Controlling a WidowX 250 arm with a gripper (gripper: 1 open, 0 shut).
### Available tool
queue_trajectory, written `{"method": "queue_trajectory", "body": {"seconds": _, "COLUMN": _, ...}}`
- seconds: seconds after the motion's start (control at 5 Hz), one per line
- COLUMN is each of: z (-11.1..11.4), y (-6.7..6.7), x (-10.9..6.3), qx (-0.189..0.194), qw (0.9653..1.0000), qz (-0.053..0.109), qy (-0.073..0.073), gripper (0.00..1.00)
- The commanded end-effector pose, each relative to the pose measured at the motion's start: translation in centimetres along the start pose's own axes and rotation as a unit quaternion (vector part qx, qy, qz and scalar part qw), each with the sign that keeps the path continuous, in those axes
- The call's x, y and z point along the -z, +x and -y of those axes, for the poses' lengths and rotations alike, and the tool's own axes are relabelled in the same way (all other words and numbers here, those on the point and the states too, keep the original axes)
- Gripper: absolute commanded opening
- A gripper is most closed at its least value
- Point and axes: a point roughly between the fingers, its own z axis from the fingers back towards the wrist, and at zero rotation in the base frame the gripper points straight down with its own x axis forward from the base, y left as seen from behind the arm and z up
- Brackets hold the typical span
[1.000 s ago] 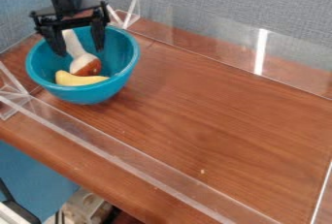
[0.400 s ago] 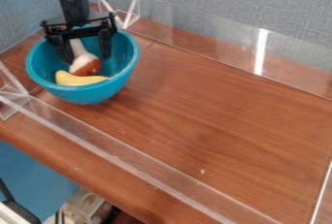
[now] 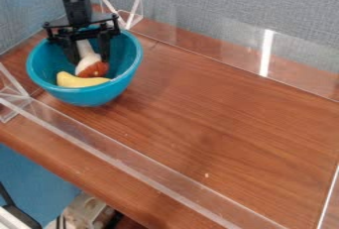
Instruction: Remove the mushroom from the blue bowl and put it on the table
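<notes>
The black end effector (image 3: 81,37) straddles the smooth cream-stemmed mushroom (image 3: 89,64) in the round blue bowl (image 3: 117,82), grip unclear.

one blue bowl (image 3: 85,67) sits directly under the gripper (image 3: 82,48). below its fingers lie one mushroom (image 3: 91,67) and one yellow banana-shaped piece (image 3: 77,80). one table (image 3: 225,114) spreads out right of the tool, edged by clear acrylic walls (image 3: 272,50).
</notes>
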Motion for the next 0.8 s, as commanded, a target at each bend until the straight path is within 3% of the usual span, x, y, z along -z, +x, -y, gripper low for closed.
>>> {"method": "queue_trajectory", "body": {"seconds": 0.0, "z": 0.53, "y": 1.12, "x": -2.01, "qx": 0.005, "qw": 0.9995, "qz": 0.030, "qy": -0.001, "gripper": 0.00}}
{"method": "queue_trajectory", "body": {"seconds": 0.2, "z": 0.43, "y": 1.28, "x": -2.07, "qx": 0.001, "qw": 0.9995, "qz": 0.031, "qy": 0.003, "gripper": 1.00}}
{"method": "queue_trajectory", "body": {"seconds": 0.4, "z": 0.35, "y": 1.43, "x": -2.23, "qx": -0.002, "qw": 0.9995, "qz": 0.032, "qy": 0.005, "gripper": 1.00}}
{"method": "queue_trajectory", "body": {"seconds": 0.6, "z": 0.35, "y": 1.66, "x": -1.94, "qx": -0.006, "qw": 0.9995, "qz": 0.031, "qy": 0.007, "gripper": 0.00}}
